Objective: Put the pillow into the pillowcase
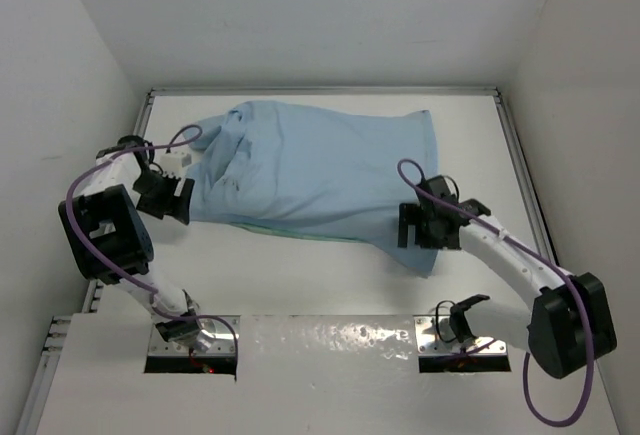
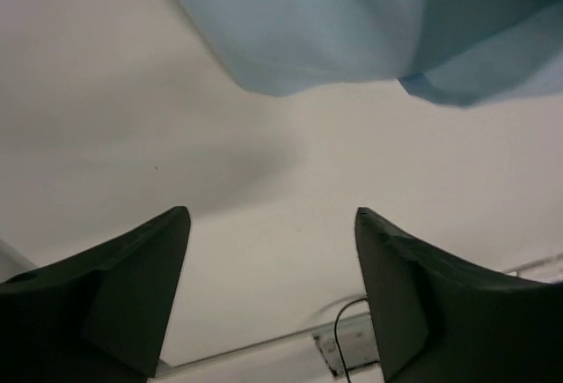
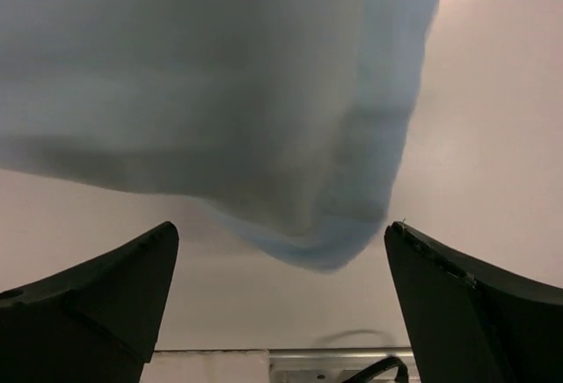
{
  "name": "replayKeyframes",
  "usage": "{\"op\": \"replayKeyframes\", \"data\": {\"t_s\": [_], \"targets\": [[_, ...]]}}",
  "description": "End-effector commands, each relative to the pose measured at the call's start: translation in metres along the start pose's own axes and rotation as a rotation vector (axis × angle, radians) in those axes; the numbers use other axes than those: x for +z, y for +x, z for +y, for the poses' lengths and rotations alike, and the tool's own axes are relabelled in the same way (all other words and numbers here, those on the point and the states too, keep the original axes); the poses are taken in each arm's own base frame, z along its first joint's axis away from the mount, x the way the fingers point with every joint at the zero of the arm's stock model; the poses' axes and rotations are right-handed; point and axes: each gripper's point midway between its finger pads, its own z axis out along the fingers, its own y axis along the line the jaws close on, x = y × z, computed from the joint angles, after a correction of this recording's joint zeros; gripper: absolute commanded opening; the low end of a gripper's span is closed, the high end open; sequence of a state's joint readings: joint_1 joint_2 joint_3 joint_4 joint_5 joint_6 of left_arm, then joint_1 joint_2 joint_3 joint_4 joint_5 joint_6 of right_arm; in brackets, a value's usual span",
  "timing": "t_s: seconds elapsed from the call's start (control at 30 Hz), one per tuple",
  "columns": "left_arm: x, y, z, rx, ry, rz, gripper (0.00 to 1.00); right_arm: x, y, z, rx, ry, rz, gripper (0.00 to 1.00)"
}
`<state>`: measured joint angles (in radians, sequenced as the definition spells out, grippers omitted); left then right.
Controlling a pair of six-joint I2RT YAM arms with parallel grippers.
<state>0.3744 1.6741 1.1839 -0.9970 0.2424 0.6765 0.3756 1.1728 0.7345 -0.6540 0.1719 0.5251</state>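
Left tool (image 2: 273, 214) and right tool (image 3: 281, 227) released; overhead alone shows the whole pillowcase (image 1: 320, 170).

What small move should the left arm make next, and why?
Probably ease the left gripper forward to the near edge of the pillowcase and close there: its jaws stand open over the table, with the fabric just ahead, ungrasped.

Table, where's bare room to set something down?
Widest bare table lies between the pillowcase and the arm bases. A narrower strip runs along its right side. Crowded at the left gripper and right gripper, both beside the fabric.
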Motion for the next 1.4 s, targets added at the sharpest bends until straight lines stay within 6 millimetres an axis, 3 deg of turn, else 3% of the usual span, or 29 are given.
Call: {"op": "replayKeyframes", "data": {"t_s": [0.0,0.1,0.23,0.27,0.3,0.33,0.37,0.4,0.47,0.5,0.6,0.63,0.67,0.7,0.73,0.77,0.8,0.83,0.87,0.9,0.93,0.97,1.0,1.03,1.07,1.13,1.23,1.33,1.37], "targets": [[0.010,-0.032,0.019,0.024,-0.086,-0.130,0.76,0.011,0.030,-0.013,0.141,0.048,0.003,0.99],[0.033,-0.045,0.006,0.042,-0.025,-0.168,0.77,0.029,0.053,-0.018,0.197,0.053,0.003,0.99],[0.060,-0.053,0.004,0.003,0.028,-0.150,0.72,0.049,0.061,-0.017,0.194,0.032,-0.020,0.99],[0.071,-0.052,0.006,-0.011,0.031,-0.142,0.68,0.055,0.059,-0.014,0.197,0.017,-0.043,0.97],[0.077,-0.049,0.006,-0.032,0.038,-0.129,0.49,0.059,0.060,-0.012,0.201,0.005,-0.044,0.93],[0.085,-0.046,0.003,-0.046,0.065,-0.109,0.39,0.062,0.058,-0.010,0.210,-0.009,-0.057,0.86],[0.087,-0.046,0.001,-0.056,0.083,-0.111,0.15,0.065,0.054,-0.006,0.217,-0.034,-0.085,0.63],[0.087,-0.048,-0.006,-0.069,0.130,-0.125,0.04,0.066,0.053,-0.002,0.235,-0.053,-0.093,0.47],[0.079,-0.056,-0.014,-0.075,0.182,-0.172,0.00,0.064,0.048,0.002,0.232,-0.077,-0.112,0.12],[0.069,-0.065,-0.017,-0.088,0.218,-0.224,0.00,0.057,0.037,0.001,0.218,-0.081,-0.158,0.00],[0.011,-0.095,-0.017,-0.119,0.212,-0.389,0.00,0.018,-0.015,0.000,0.180,-0.066,-0.300,0.00],[-0.042,-0.114,-0.011,-0.103,0.172,-0.493,0.00,-0.008,-0.041,-0.003,0.142,-0.053,-0.391,0.00],[-0.074,-0.125,-0.011,-0.084,0.162,-0.550,0.00,-0.057,-0.086,0.002,0.145,-0.070,-0.489,0.00],[-0.139,-0.155,-0.005,-0.002,0.083,-0.680,0.00,-0.091,-0.112,0.003,0.113,-0.075,-0.566,0.00],[-0.170,-0.153,-0.014,0.014,0.068,-0.686,0.00,-0.120,-0.133,0.004,0.096,-0.080,-0.621,0.00],[-0.202,-0.162,-0.016,0.076,0.024,-0.730,0.00,-0.186,-0.169,0.003,0.106,-0.089,-0.740,0.00],[-0.271,-0.179,-0.021,0.164,-0.081,-0.852,0.00,-0.217,-0.184,-0.002,0.072,-0.068,-0.802,0.00],[-0.290,-0.175,-0.028,0.166,-0.097,-0.852,0.00,-0.242,-0.194,-0.007,0.071,-0.053,-0.852,0.00],[-0.319,-0.176,-0.032,0.189,-0.153,-0.895,0.00,-0.289,-0.208,-0.018,0.103,-0.036,-0.956,0.00],[-0.371,-0.175,-0.040,0.227,-0.270,-0.988,0.00,-0.311,-0.211,-0.024,0.107,-0.028,-1.006,0.00],[-0.392,-0.166,-0.048,0.231,-0.320,-1.022,0.00,-0.329,-0.211,-0.028,0.111,-0.029,-1.047,0.00],[-0.409,-0.160,-0.053,0.240,-0.375,-1.059,0.00,-0.362,-0.209,-0.036,0.132,-0.044,-1.123,0.00],[-0.413,-0.151,-0.051,0.210,-0.422,-1.059,0.00,-0.375,-0.206,-0.039,0.128,-0.049,-1.151,0.00],[-0.438,-0.138,-0.063,0.226,-0.488,-1.122,0.00,-0.391,-0.202,-0.042,0.130,-0.060,-1.172,0.00],[-0.455,-0.130,-0.067,0.212,-0.542,-1.148,0.00,-0.400,-0.197,-0.046,0.128,-0.060,-1.188,0.00],[-0.467,-0.117,-0.075,0.205,-0.579,-1.166,0.00,-0.415,-0.189,-0.053,0.125,-0.053,-1.195,0.00],[-0.485,-0.109,-0.083,0.209,-0.624,-1.208,0.00,-0.417,-0.184,-0.067,0.125,0.025,-1.180,0.00],[-0.477,-0.117,-0.067,0.168,-0.634,-1.188,0.00,-0.398,-0.190,-0.079,0.134,0.145,-1.137,0.00],[-0.459,-0.129,-0.054,0.154,-0.604,-1.157,0.00,-0.376,-0.200,-0.082,0.124,0.228,-1.101,0.00]]}}
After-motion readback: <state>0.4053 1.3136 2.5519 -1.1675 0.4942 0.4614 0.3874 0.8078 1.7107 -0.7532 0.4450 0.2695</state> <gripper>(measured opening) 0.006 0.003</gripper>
